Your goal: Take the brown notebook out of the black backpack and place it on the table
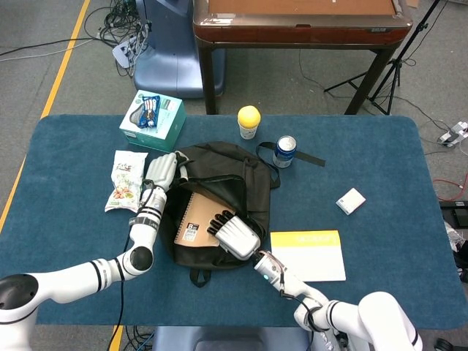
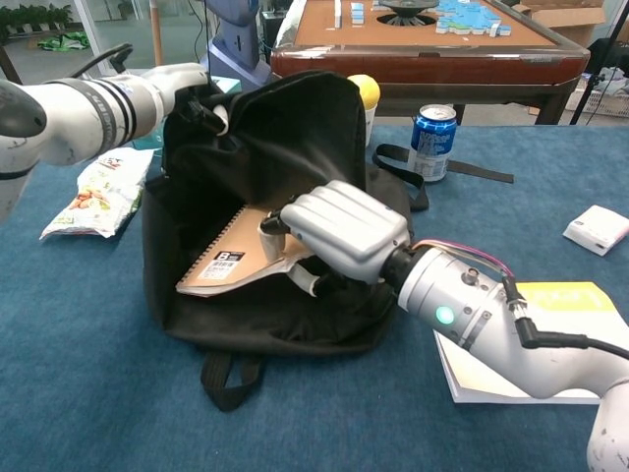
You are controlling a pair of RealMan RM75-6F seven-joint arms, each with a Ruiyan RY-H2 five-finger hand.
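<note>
The black backpack (image 1: 241, 172) (image 2: 295, 138) lies open in the middle of the blue table. A brown spiral notebook (image 1: 196, 219) (image 2: 231, 258) sticks out of its opening, tilted up off the bag's lower panel. My right hand (image 1: 235, 235) (image 2: 339, 231) grips the notebook's right edge, fingers over the cover. My left hand (image 1: 162, 172) (image 2: 187, 84) holds the backpack's upper flap at its left edge, keeping the bag open. Part of the notebook is hidden under my right hand.
A yellow book (image 1: 308, 254) (image 2: 550, 339) lies right of the bag. A blue can (image 1: 284, 151) (image 2: 433, 141), a yellow-lidded cup (image 1: 248, 121), a white box (image 1: 351, 200) (image 2: 597, 228), a snack bag (image 1: 126, 180) (image 2: 98, 194) and a teal box (image 1: 153, 120) also stand on the table.
</note>
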